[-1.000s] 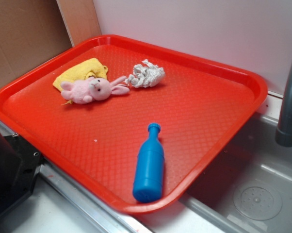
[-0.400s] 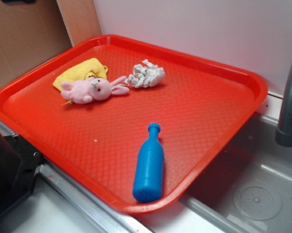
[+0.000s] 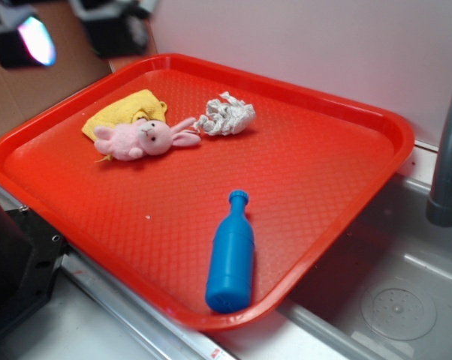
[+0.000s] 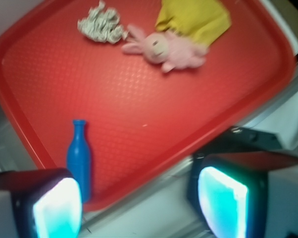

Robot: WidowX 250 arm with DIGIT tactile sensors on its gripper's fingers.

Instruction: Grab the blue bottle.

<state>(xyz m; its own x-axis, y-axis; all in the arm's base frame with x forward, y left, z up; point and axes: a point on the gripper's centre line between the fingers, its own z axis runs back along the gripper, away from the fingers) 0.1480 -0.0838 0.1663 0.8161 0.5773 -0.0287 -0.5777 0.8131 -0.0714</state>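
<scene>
The blue bottle (image 3: pixel 231 255) lies on its side near the front right edge of the red tray (image 3: pixel 308 180), neck pointing away. It also shows in the wrist view (image 4: pixel 79 158), lower left. My gripper (image 3: pixel 68 30) is high at the top left of the exterior view, far from the bottle. It is open and empty. In the wrist view the gripper (image 4: pixel 139 208) has its two lit pads wide apart, with nothing between them.
A pink plush bunny (image 3: pixel 143 139) lies on a yellow cloth (image 3: pixel 125 112) at the tray's back left. A crumpled white rag (image 3: pixel 226 116) lies beside them. A grey sink (image 3: pixel 399 300) and faucet (image 3: pixel 447 165) stand at the right. Cardboard stands at the back left.
My gripper has come into the exterior view at the top left. The bottle and the other things on the tray have not moved.
</scene>
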